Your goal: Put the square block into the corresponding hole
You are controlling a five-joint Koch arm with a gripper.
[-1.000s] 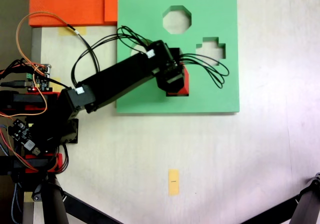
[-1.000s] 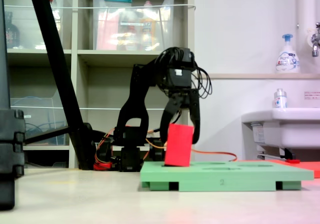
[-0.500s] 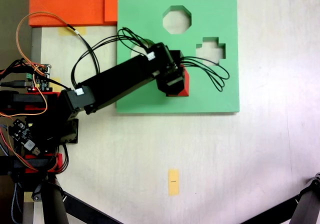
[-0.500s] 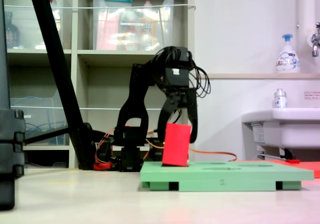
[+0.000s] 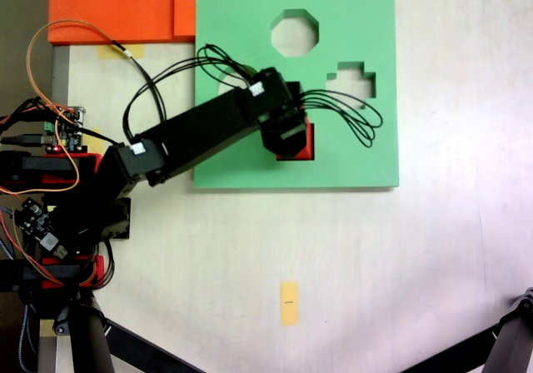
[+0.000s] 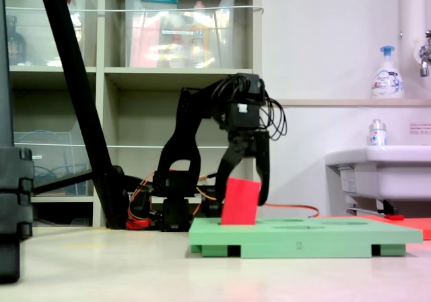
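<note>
The block (image 6: 240,201) now stands lower in the low side view than half a second ago: less of its red face rises above the green board (image 6: 323,236), and its bottom edge has sunk below the board's top surface, so it has begun to enter the hole (image 5: 311,154). It leans a little, top toward the right of the frame, so it is probably not yet seated flat. From above, the block (image 5: 306,142) shows as a red edge at the right and lower side of the arm's head, in the lower middle of the board (image 5: 350,23), below and left of the cross cutout (image 5: 351,82), and the red there has squared up against the cutout compared with a second ago. The pincer (image 6: 244,193) straddles the block, its two dark fingers (image 6: 264,174) coming down on either side with the block between them; it appears to have hold of the block, though whether the pads press the foam cannot be told for sure. My reading is that the insertion is underway and nearly done: a little more downward travel, then release, should finish it.
</note>
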